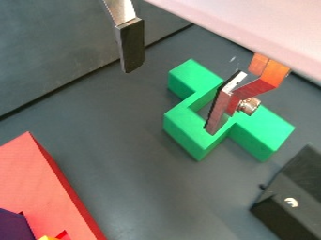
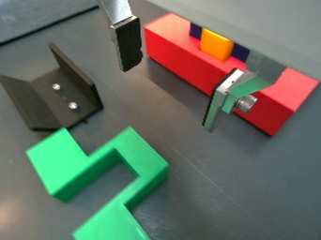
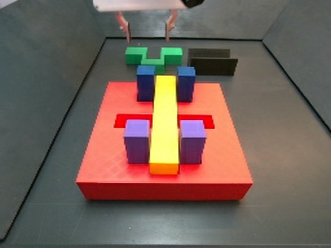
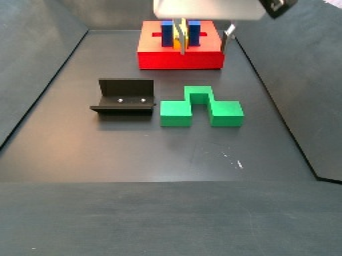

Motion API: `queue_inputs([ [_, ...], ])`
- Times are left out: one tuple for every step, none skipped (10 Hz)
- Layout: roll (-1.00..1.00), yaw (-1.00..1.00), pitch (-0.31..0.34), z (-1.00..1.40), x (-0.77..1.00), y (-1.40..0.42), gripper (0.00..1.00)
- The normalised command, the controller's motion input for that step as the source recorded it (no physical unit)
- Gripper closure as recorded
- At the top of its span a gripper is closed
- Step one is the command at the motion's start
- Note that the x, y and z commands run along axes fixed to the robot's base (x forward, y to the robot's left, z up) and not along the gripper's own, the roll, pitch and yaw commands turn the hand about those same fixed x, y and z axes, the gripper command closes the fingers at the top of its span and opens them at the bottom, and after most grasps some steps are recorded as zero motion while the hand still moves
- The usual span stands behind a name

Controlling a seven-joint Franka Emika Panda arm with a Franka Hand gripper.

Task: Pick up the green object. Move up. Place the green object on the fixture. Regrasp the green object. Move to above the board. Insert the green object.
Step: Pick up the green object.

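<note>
Gripper (image 2: 172,75) above green object (image 2: 90,173), fingers (image 1: 130,45) spread apart, nothing btwn them. Green object flat on counter (image 4: 160,150), just beside fixture (image 4: 123,99), untouched. Board (image 3: 104,155) well apart w/ yellow bar (image 3: 165,124).

The gripper (image 2: 175,80) hangs open above the floor with nothing between its fingers (image 2: 124,42), which are flat plates of bright brushed metal faced with dull black pads that look rubbery. The green object (image 2: 94,171) looks like matt plastic, smooth and even, with barely any shine. The fixture (image 2: 53,89) is black and matt, with two small bright screw heads on one face. The board (image 3: 163,165) is a smooth red slab, plastic by the look of it, with a slight sheen; the yellow bar (image 3: 165,124) on it is similar. The floor (image 4: 160,150) is dark grey, flat and dull.
</note>
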Motion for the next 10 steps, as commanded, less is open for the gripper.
queue_inputs([
  [0.22,-0.01,-0.014,-0.43,0.14,0.00,0.00],
  [0.27,0.00,0.060,-0.37,0.51,0.00,0.00],
  [0.27,0.00,0.111,-0.34,0.51,0.00,0.00],
  [0.27,0.00,0.107,-0.35,0.37,0.00,0.00],
  [0.30,-0.01,0.100,-0.35,0.25,0.00,0.00],
  [0.33,-0.06,0.084,-0.35,0.10,0.06,0.00],
  [0.29,-0.14,0.060,-0.31,0.00,0.12,0.00],
  [0.22,-0.22,0.051,-0.21,-0.13,0.07,0.00],
  [0.17,-0.23,0.010,-0.15,-0.17,0.00,0.00],
  [0.16,-0.18,0.004,-0.19,-0.03,0.12,0.00],
])
